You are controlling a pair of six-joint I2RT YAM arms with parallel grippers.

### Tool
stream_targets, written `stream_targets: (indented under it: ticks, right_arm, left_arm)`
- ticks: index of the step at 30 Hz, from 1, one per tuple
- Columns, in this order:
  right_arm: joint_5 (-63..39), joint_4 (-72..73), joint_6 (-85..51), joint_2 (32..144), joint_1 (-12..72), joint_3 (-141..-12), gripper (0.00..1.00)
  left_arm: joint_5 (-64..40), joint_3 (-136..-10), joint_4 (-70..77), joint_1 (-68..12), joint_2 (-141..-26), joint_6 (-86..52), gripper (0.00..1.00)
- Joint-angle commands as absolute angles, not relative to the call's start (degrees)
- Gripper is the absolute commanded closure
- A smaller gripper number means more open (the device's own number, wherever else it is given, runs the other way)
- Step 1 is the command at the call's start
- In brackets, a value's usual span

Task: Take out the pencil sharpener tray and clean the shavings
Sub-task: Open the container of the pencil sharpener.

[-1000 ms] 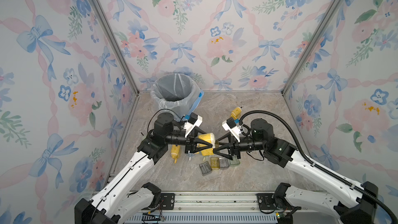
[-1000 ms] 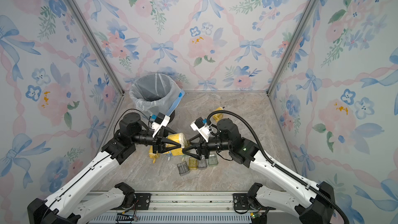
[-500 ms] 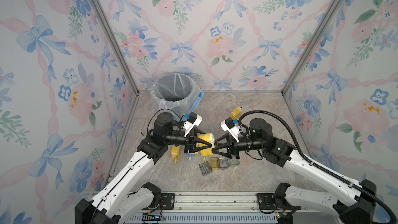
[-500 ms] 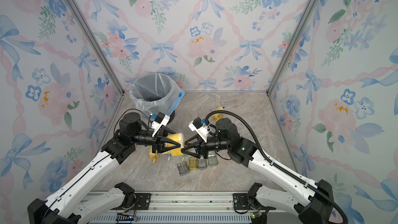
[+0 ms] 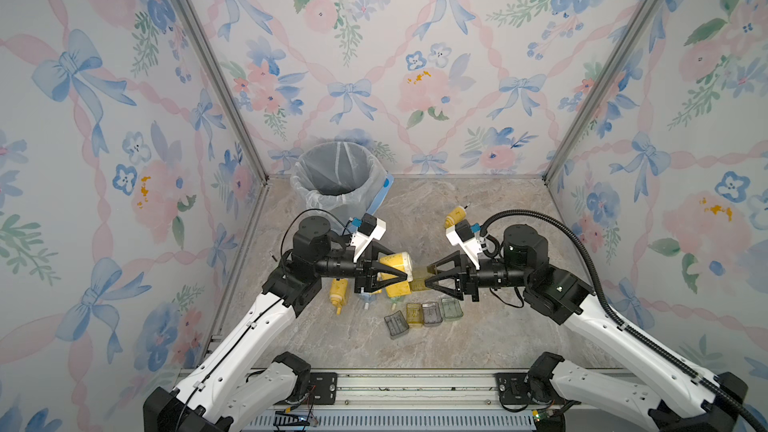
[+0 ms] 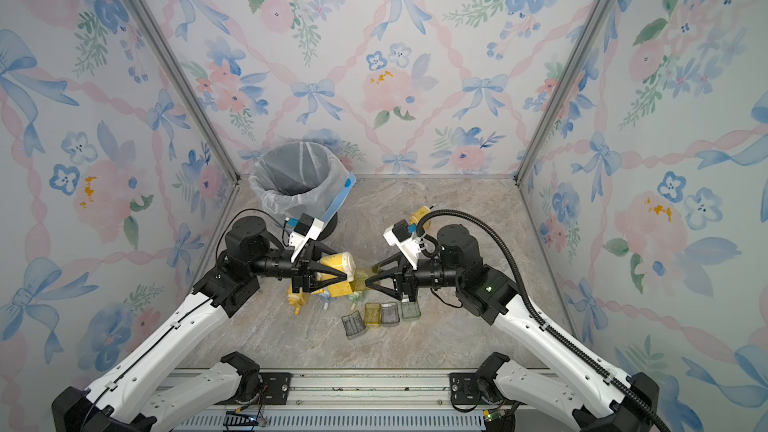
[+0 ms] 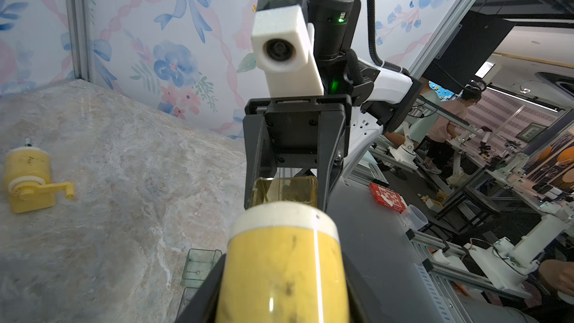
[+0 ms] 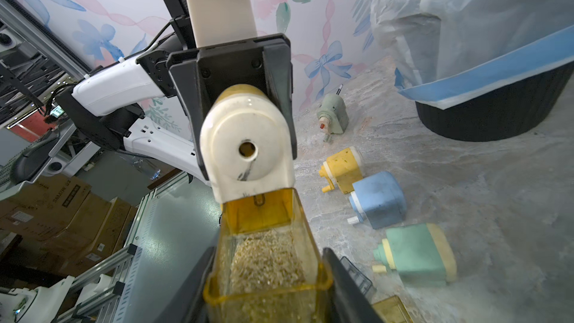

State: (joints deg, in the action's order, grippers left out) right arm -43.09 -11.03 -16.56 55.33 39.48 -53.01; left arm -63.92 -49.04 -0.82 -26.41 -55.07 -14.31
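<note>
A yellow pencil sharpener (image 5: pixel 397 263) with a white front is held off the floor, my left gripper (image 5: pixel 405 276) shut on its body (image 7: pixel 282 271). Its clear yellow tray (image 8: pixel 267 262) sticks partly out of the front face (image 8: pixel 247 150) and holds a bed of pale shavings (image 8: pixel 264 253). My right gripper (image 5: pixel 428 278) faces the left one and is shut on the tray's outer end, one finger (image 8: pixel 338 274) on each side wall. In a top view the tray (image 6: pixel 359 278) bridges the gap between the two grippers.
A bag-lined trash bin (image 5: pixel 303 189) stands at the back left. Several empty trays (image 5: pixel 424 313) lie in a row on the floor below the grippers. Other sharpeners lie around: yellow (image 5: pixel 337 290), yellow at the back (image 5: pixel 455 216), blue (image 8: pixel 377 198), green (image 8: pixel 416 253).
My right gripper's jaws have closed from open onto the tray's end. The left arm has kept the sharpener where it was.
</note>
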Motion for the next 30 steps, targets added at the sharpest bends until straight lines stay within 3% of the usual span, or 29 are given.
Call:
stream_targets:
  ticks: [1, 9, 20, 25, 30]
  right_arm:
    - [-43.6, -12.9, -18.1, 53.2, 38.3, -53.7, 0.63]
    - [-43.6, -17.2, -17.2, 51.2, 35.7, -55.8, 0.63]
    - [-45.0, -14.7, -20.9, 55.9, 34.7, -62.6, 0.61]
    - [-45.0, -11.1, -25.7, 60.5, 34.9, -67.0, 0.61]
    - [-45.1, -9.5, -28.4, 66.9, 36.5, -73.1, 0.60]
  left_arm:
    - [-64.5, -48.5, 0.9, -25.8, -53.3, -12.2, 1.00]
    - [-58.8, -48.8, 1.1, -23.8, -49.5, -14.2, 1.00]
    - [-19.9, -43.4, -4.4, -22.4, -44.8, -19.6, 1.00]
    - [-11.2, -41.6, -6.5, -22.4, -47.6, -20.3, 1.00]
    - [-9.2, -42.3, -9.3, -22.4, -48.8, -20.6, 1.00]
